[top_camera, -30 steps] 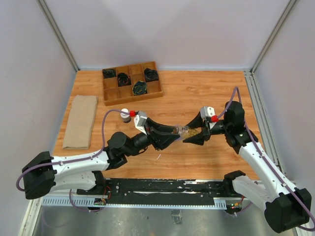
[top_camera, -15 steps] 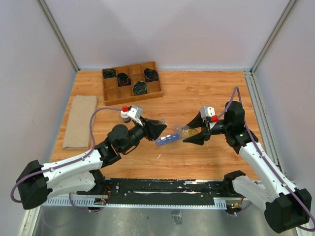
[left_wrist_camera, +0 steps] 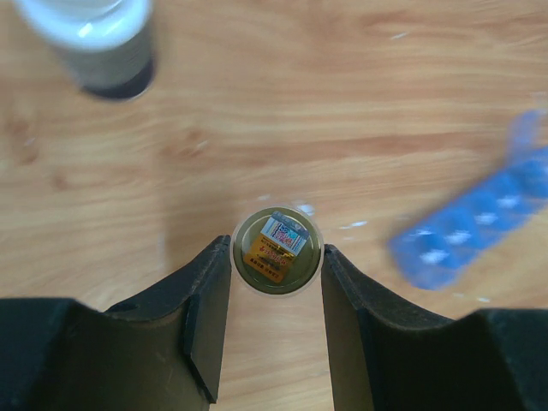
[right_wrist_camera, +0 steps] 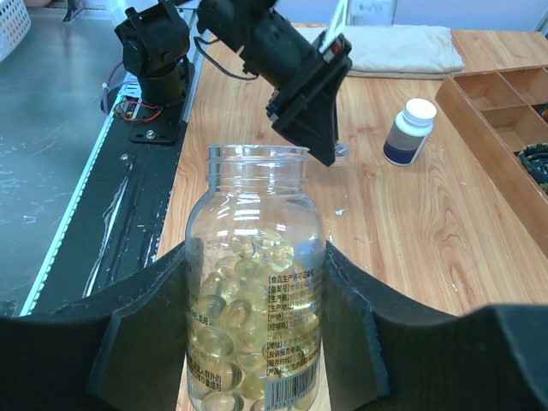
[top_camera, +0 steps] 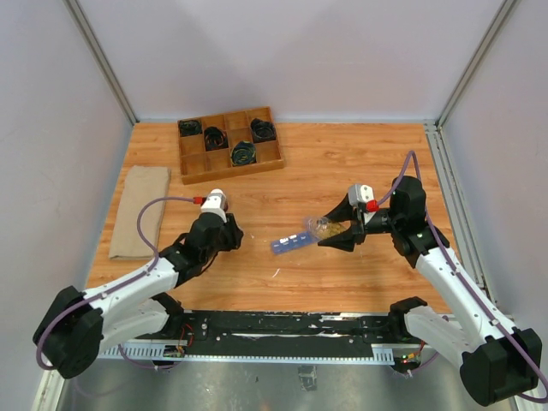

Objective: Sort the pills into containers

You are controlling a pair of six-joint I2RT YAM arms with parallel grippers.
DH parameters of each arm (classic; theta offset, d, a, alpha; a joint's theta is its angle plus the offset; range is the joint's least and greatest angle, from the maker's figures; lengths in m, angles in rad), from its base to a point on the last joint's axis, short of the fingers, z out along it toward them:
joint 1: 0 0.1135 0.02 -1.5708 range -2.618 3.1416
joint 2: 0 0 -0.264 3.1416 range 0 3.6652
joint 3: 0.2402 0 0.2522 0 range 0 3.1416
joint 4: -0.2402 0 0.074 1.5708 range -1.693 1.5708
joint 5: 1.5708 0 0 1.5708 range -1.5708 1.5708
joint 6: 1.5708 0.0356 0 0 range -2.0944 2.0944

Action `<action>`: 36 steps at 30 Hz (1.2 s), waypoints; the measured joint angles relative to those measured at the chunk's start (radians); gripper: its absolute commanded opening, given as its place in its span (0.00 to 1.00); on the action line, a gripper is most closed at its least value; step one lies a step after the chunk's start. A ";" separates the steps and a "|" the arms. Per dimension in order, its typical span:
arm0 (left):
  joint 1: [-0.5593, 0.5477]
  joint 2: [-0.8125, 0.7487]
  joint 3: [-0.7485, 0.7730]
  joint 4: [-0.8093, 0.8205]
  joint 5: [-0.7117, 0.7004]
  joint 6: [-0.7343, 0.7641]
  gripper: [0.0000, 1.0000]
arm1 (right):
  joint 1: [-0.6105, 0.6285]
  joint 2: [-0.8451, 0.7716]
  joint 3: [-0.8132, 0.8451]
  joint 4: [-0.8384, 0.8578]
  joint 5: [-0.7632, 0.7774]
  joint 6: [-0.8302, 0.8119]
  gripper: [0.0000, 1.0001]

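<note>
The desk (top_camera: 342, 163) carries the blue organizer strip (top_camera: 291, 242), which lies flat at a slant and serves here as the landmark. It looks like thin, light plastic, so it would probably slide under a nudge. If it needs steadying, its long edges seem the safest place to press or pinch. Whether its lids are up cannot be told.

Just off the strip's right end, the right claw (top_camera: 338, 231) is clenched around the middle of the clear bottle (right_wrist_camera: 255, 223), holding it above the desk. The bottle's mouth is uncapped and leans toward the strip. Its wall looks rigid and smooth, so likely slippery. The mid-body hold, with a finger on each side, seems sound and leaves the neck free for pouring.

Well to the left of the strip, the left claw (left_wrist_camera: 275, 257) points down and grips the round cap (left_wrist_camera: 276, 248) by its rim. The cap is held clear of the desk.

The pills (right_wrist_camera: 231, 282) are glossy yellowish capsules that fill roughly the lower half of the bottle. They are judged light, slick and apt to roll or tumble out together, so a slow, shallow tilt over one compartment would suit them.
</note>
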 measured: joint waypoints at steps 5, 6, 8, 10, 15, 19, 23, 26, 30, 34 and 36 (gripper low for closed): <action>0.101 0.111 -0.027 -0.051 -0.029 -0.048 0.04 | 0.000 0.000 0.000 0.000 0.006 0.000 0.01; 0.107 0.119 -0.027 -0.058 -0.039 -0.056 0.06 | 0.000 0.000 0.000 0.000 0.007 0.000 0.01; 0.112 0.131 -0.027 -0.069 -0.064 -0.076 0.09 | 0.000 0.000 0.000 0.000 0.008 0.000 0.01; 0.112 0.136 -0.027 -0.080 -0.086 -0.093 0.11 | 0.000 0.000 0.000 0.000 0.008 0.000 0.01; 0.114 0.137 -0.027 -0.100 -0.115 -0.118 0.29 | 0.000 0.000 0.000 0.000 0.008 0.001 0.01; 0.115 0.129 -0.027 -0.105 -0.124 -0.125 0.48 | 0.000 0.000 0.000 0.000 0.008 0.002 0.01; 0.115 0.110 -0.027 -0.108 -0.132 -0.136 0.60 | 0.000 -0.002 0.000 0.001 0.008 0.006 0.01; 0.116 0.086 -0.027 -0.111 -0.134 -0.141 0.65 | 0.000 -0.008 0.000 0.005 0.007 0.011 0.01; 0.116 0.035 -0.034 -0.111 -0.134 -0.144 0.65 | 0.000 -0.014 0.000 0.023 0.007 0.027 0.01; 0.117 -0.030 -0.042 -0.116 -0.107 -0.144 0.68 | -0.002 -0.023 0.000 0.042 0.009 0.059 0.01; 0.119 -0.083 -0.047 -0.115 -0.060 -0.142 0.69 | -0.029 -0.035 0.000 0.069 0.022 0.104 0.01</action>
